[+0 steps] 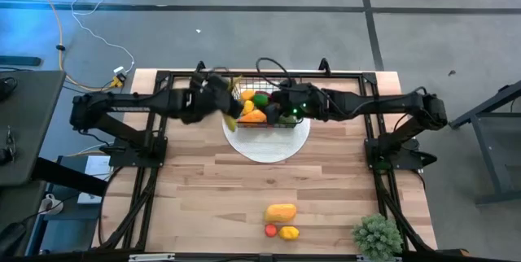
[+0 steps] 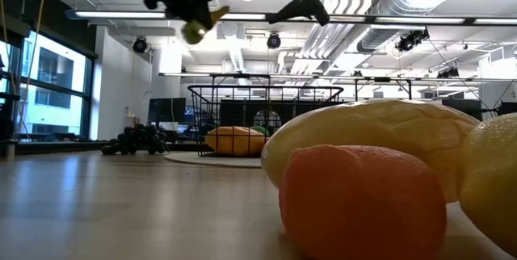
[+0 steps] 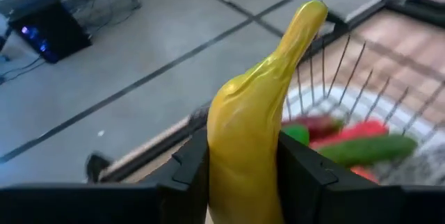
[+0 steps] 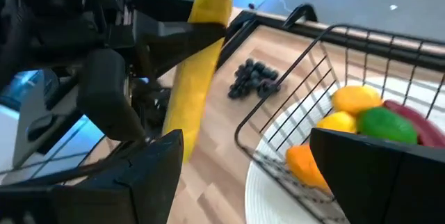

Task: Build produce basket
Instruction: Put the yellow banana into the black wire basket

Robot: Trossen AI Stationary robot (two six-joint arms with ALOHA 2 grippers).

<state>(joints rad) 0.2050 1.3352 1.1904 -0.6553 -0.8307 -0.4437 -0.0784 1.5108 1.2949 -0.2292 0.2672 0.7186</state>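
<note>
The left gripper (image 1: 221,103) is clamped on a yellow banana (image 3: 254,130), its two dark fingers (image 3: 188,165) pressing the fruit's sides in the left wrist view, with the stem end projecting well beyond them. In the high view this gripper sits just beside the left edge of the black wire basket (image 1: 269,83), and the banana's lower end hangs at that edge, over the rim of the white round disc (image 1: 264,150) on which the basket stands. The low view shows the banana raised well above the table, clear of the basket's top rim. The right gripper (image 1: 281,99) is positioned over the basket from the other side, its fingers spread wide and holding nothing; the right wrist view looks between them onto the basket's contents. Inside the basket lie orange and yellow fruits (image 4: 344,113), a green fruit (image 4: 386,125) and a green cucumber (image 3: 368,149). A cluster of dark grapes (image 4: 252,79) rests on the table outside the basket, near its left side. Three further pieces of produce (image 1: 281,220) lie together near the table's front edge, well apart from both grippers, beside a spiky potted plant (image 1: 377,236).
</note>
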